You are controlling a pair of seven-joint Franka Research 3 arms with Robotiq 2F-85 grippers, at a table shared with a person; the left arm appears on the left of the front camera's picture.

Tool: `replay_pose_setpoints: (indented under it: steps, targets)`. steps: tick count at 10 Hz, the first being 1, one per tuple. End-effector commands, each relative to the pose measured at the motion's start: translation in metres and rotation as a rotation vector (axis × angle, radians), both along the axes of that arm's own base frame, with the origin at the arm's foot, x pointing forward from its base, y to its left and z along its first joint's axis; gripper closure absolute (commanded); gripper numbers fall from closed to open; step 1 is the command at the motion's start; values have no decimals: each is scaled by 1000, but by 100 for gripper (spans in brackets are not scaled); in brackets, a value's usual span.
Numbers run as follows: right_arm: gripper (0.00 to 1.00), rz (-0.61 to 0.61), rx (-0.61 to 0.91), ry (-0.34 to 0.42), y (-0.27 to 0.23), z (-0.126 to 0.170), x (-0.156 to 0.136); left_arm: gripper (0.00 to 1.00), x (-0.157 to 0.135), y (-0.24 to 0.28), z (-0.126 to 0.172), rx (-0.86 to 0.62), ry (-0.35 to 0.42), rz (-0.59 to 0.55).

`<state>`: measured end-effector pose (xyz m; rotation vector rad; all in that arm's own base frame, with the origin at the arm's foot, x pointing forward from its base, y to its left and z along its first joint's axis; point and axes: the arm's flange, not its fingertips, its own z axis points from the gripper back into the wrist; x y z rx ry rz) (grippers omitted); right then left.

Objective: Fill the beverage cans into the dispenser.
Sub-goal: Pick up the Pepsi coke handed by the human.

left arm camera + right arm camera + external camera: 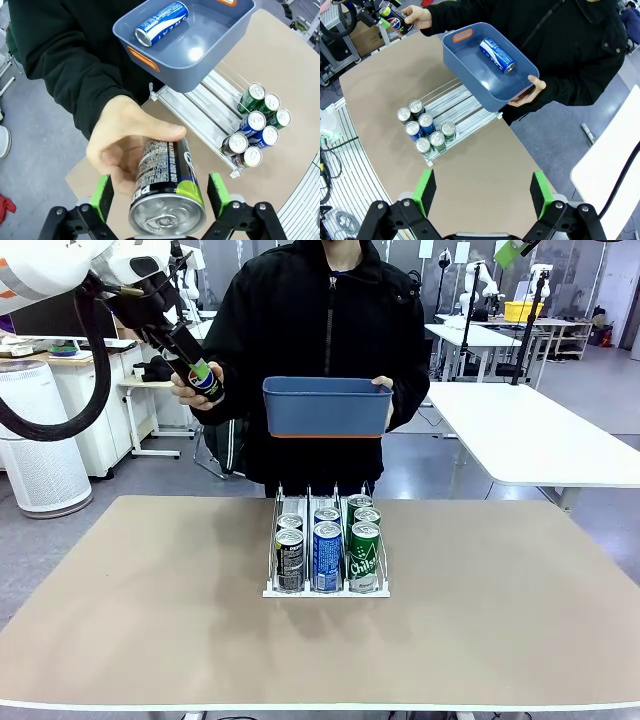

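Pinching seemed possible: left fingers [103, 196], apart, flanked the black can [167, 185] (person's hand [120, 150] wrapped it from nine o'clock); right fingers [426, 190] gaped too.

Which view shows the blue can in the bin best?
The left wrist view: the blue can appears whole, large, print readable. The right wrist view shows it smaller; in the front view the bin hides it.

Cans [327, 558]: were glossy printed metal; bare silver tops shone.
Dispenser [455, 102]: was white-coated wire and smooth silver metal, faintly glossy.
Bin [327, 405]: was smooth blue plastic with a dull sheen; orange handle trim looked matt.
Table [480, 600]: had a matt, even tan top.
Jacket [300, 310]: was black matt cloth.
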<state>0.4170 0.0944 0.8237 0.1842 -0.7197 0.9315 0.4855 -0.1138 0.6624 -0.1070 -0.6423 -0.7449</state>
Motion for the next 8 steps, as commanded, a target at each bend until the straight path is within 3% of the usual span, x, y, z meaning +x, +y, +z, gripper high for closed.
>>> replay_pose_setpoints:
  steps: [1,2,3,4,5,6,8]
  targets:
    - [0,-5,4,3,-1,-1,-1,0,0,0,0,5,-2,-1]
    - [0,-5,4,3,-1,-1,-1,60,0,0,0,0,0,0]
    - [0,-5,4,3,-1,-1,-1,60,0,1,3,-3,-5,-1]
    - [0,-5,4,3,-1,-1,-1,100,-1,0,3,-3,-7,-4]
    - [0,-5,4,3,-1,-1,-1,65,-1,-1,3,-2,-3,-7]
    - [0,-5,4,3,-1,-1,-1,100,-2,-1,4,-1,-4,-4]
    - [0,-5,4,3,-1,-1,-1,100,-3,-2,6,7,-8,-7]
